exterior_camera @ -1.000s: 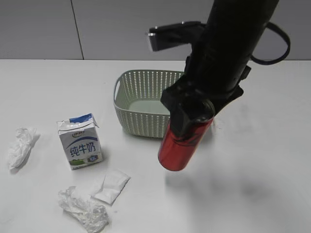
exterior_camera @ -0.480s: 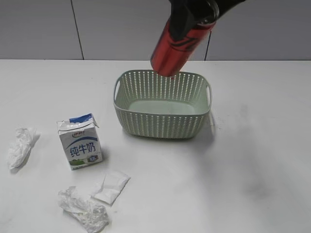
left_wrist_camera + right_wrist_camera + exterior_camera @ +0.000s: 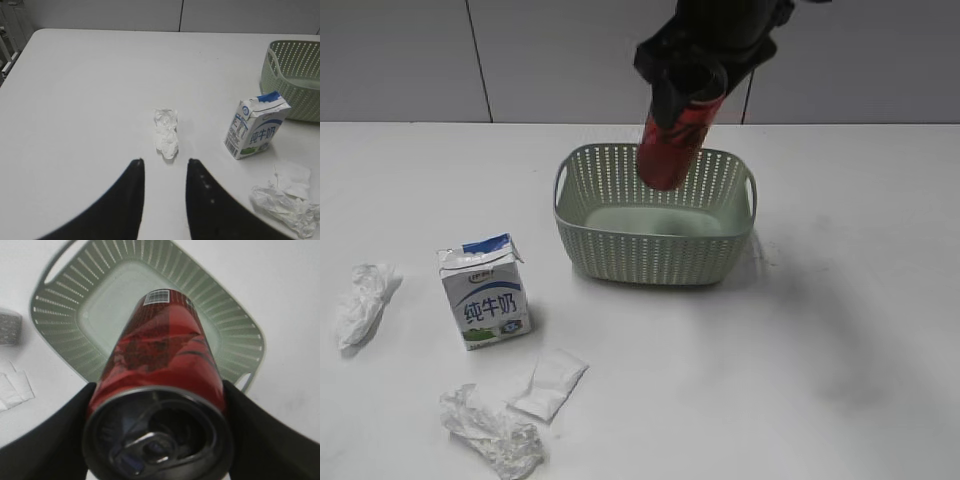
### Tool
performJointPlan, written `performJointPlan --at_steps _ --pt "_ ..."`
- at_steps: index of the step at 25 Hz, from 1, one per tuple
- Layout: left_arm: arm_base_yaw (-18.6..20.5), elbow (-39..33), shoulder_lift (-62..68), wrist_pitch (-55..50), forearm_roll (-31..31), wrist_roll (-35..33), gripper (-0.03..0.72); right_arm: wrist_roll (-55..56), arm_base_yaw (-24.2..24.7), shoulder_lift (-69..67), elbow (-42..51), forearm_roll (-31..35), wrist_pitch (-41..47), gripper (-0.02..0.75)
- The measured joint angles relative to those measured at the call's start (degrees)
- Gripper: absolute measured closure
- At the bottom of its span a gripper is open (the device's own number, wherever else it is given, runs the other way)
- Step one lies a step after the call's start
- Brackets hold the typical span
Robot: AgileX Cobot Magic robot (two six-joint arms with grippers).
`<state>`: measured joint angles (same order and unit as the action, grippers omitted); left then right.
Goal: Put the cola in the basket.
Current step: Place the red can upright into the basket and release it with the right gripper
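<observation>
Right gripper (image 3: pixel 688 88) clamps tall red aluminium cola can (image 3: pixel 672 145), tilted over pale green perforated plastic basket (image 3: pixel 650 255); can's base possibly below rim. Left gripper (image 3: pixel 165 167) open, empty.

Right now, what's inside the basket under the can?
The basket shows only its bare pale floor in the right wrist view; nothing lies there. The cola, gripped by the right gripper, hangs above it and hides the floor's middle from that camera.
</observation>
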<state>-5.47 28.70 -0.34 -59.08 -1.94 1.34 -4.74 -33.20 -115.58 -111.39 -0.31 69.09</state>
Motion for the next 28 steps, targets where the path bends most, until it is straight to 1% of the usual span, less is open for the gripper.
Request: performJointPlan --at_steps 9,20,21,25,28 --pt "0.0 0.0 0.0 0.0 0.0 0.0 0.476 -0.22 0.05 -9.24 0.0 -3.89 -0.58 0.23" --pt "0.0 0.0 0.0 0.0 0.0 0.0 0.476 -0.27 0.05 -11.15 -0.32 -3.56 -1.77 0.23" --pt "0.0 0.0 0.0 0.0 0.0 0.0 0.476 -0.27 0.05 -11.15 -0.32 -3.33 -1.77 0.223" --pt "0.0 0.0 0.0 0.0 0.0 0.0 0.476 -0.27 0.05 -11.31 -0.32 -0.72 -1.78 0.099" --pt "0.0 0.0 0.0 0.0 0.0 0.0 0.476 -0.27 0.05 -11.37 -0.32 0.31 -1.78 0.083"
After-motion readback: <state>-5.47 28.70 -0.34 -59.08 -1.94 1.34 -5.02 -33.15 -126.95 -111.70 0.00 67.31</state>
